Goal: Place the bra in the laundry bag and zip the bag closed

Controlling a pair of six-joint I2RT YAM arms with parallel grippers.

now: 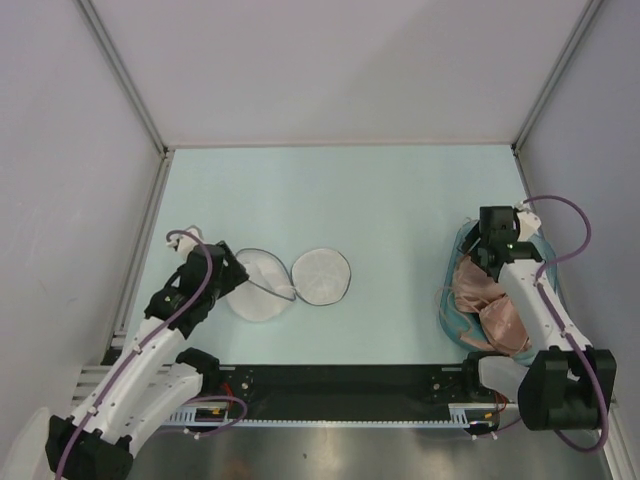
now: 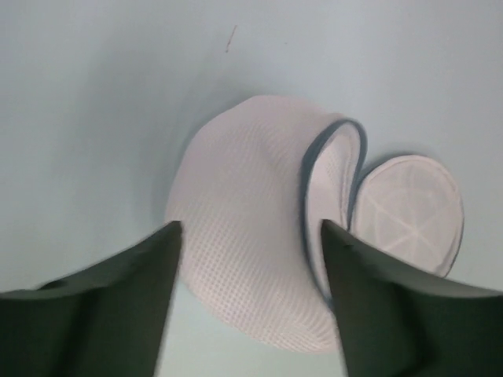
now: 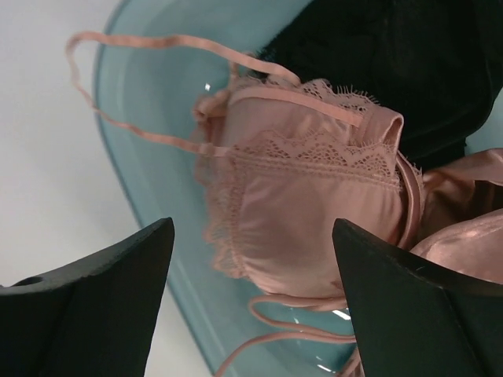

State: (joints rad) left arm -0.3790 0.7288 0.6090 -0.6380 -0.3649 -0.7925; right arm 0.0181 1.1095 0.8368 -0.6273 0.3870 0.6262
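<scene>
Presently, your left hand [image 2: 250, 232] hangs w/ jaws apart, gripping nothing, its two dark fingers straddling one domed half of the laundry bag [image 2: 236, 212] from above. Whether the pads touch the mesh, you can't tell from the wrist view. Likely reason for the pose: it's set to steady or spread the pod so the opening is ready for a garment. The bag lies unzipped on the pale tabletop [image 2: 78, 118], left of centre in the top view, its halves splayed side by side & joined at one edge. One half sits dome-up w/ the dark zip curling along its lifted rim. The other lies flat, inside up, spoke-like ribs showing through the white mesh.

Across the tabletop, your right hand [image 3: 253, 228] is likewise spread wide & empty, poised over the bra [image 3: 314, 196], approx. centred on a cup. It's prob. lined up to pinch the padded part rather than a strap. The bra sits in the teal basin [image 3: 149, 196] at the right edge, well apart from the bag, w/ a black garment [image 3: 409, 71] just behind it. Its look: salmon-pink satin w/ sheen, scalloped lace along the cup's top edge, thin straps looping loose across the basin's inside. Slippery fabric & trailing straps could snag on the rim as you lift.
</scene>
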